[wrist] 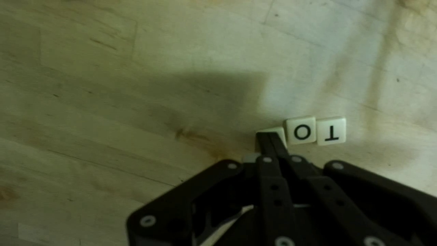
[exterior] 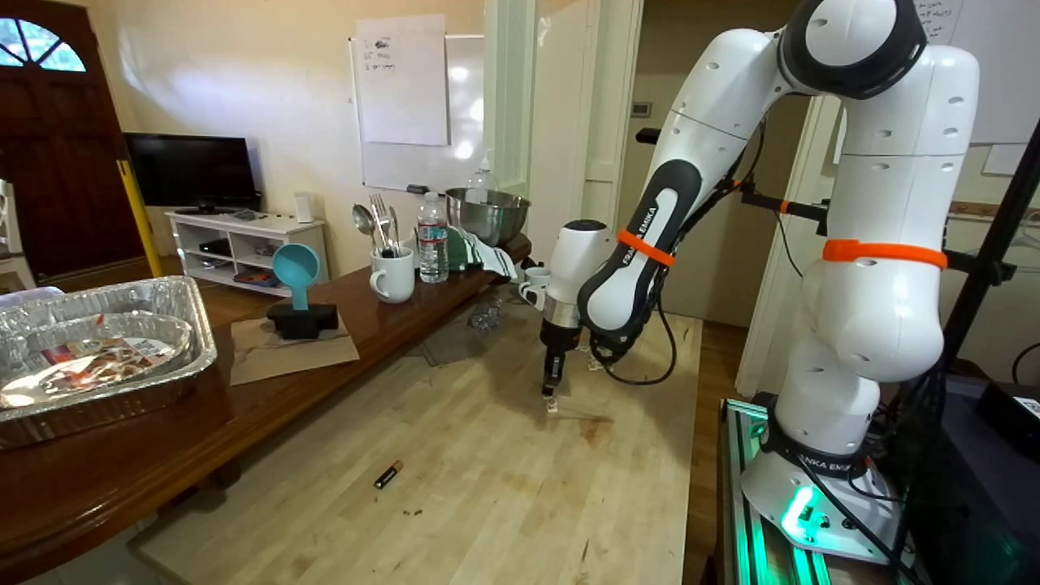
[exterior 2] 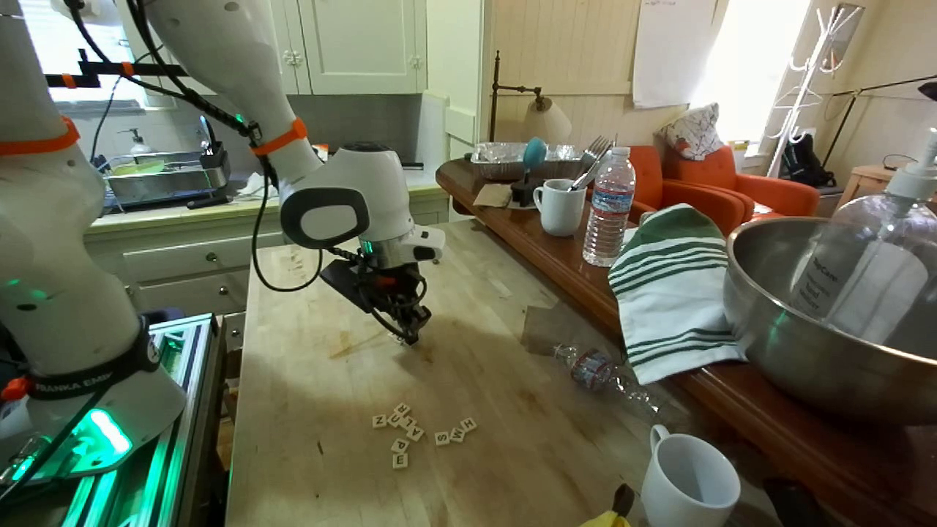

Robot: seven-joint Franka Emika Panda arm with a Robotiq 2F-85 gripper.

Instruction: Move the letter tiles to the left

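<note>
In the wrist view my gripper is shut, its two fingertips pressed together over a pale letter tile. That tile's face is mostly hidden by the fingers. Immediately right of it lie an O tile and a T tile, side by side and flat on the wood. In an exterior view the gripper points down with small tiles at its tip. A separate loose cluster holds several letter tiles, among them an E tile, an N tile and an H tile.
The wooden table carries a battery and a dark sliver. Along one side runs a raised dark shelf. A crumpled plastic bottle, a white mug and a yellow thing are by that side.
</note>
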